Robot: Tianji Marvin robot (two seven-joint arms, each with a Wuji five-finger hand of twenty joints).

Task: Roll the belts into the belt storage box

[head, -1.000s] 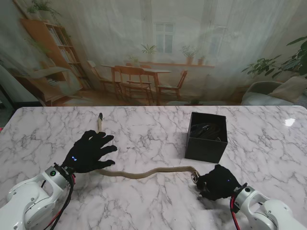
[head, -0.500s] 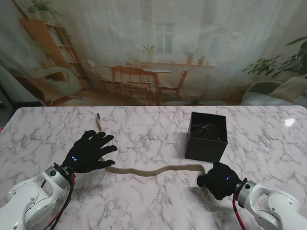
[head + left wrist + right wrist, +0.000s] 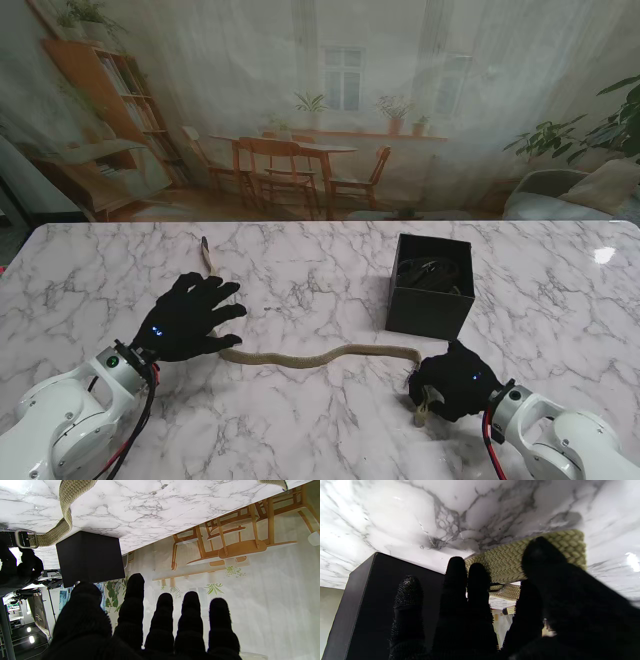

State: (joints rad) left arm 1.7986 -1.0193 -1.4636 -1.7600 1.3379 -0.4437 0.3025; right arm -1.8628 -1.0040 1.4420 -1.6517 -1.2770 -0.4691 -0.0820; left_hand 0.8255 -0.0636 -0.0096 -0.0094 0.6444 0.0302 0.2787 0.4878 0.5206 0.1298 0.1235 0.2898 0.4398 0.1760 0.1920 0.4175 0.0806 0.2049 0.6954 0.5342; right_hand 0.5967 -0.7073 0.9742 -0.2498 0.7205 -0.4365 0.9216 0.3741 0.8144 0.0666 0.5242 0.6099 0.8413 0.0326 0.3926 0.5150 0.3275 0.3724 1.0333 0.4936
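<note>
Stand view first: with the black storage box (image 3: pixel 431 285) as landmark, the left hand (image 3: pixel 188 317) lies well to the box's left, palm down with its fingers (image 3: pixel 222 292) spread over the marble table (image 3: pixel 300 420). It grips nothing; the palm hovers clear of the belt beneath it. The woven tan belt (image 3: pixel 310 356) passes under that hand: its thin tip (image 3: pixel 205 254) shows on the hand's farther side, and the long strap emerges on the nearer side and snakes rightward across the marble to a spot just in front of the box's nearer wall.

Left wrist view shows the hand's fingers (image 3: pixel 133 600) straight and apart, with the belt's metal buckle (image 3: pixel 26 539) beside the box (image 3: pixel 90 557).

Right hand (image 3: pixel 450 383) sits just nearer to me than the box, curled into a fist around the belt's buckle end, which pokes out beneath it. Right wrist view confirms the braid (image 3: pixel 527 556) held between thumb and fingers (image 3: pixel 456 580), close against the box (image 3: pixel 370 600).
</note>
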